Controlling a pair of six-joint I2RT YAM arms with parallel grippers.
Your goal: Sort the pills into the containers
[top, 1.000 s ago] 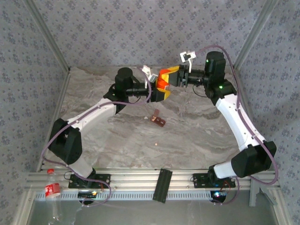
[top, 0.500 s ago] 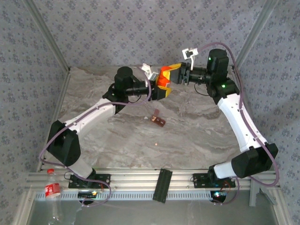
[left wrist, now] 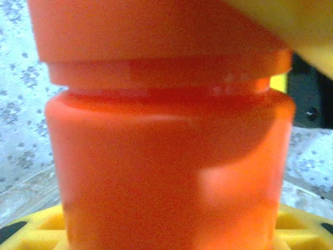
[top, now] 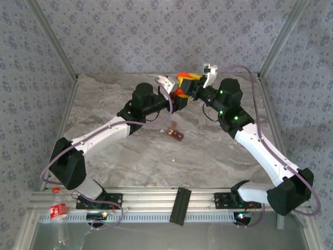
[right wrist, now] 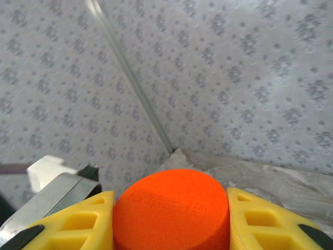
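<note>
- The orange bottle is a smooth, half-clear plastic cylinder. Its orange cap is round and matte. The tabletop looks like grey marble.
- The containers, a small red-brown strip of boxes, lie near the middle of the tabletop. One pale pill lies apart from them, toward the near edge.
- Compared with one second ago, the bottle is closer to the far edge and the right arm reaches in at a different angle.
- The left tool grips the bottle body. The right tool is clamped narrowly on the cap.
</note>
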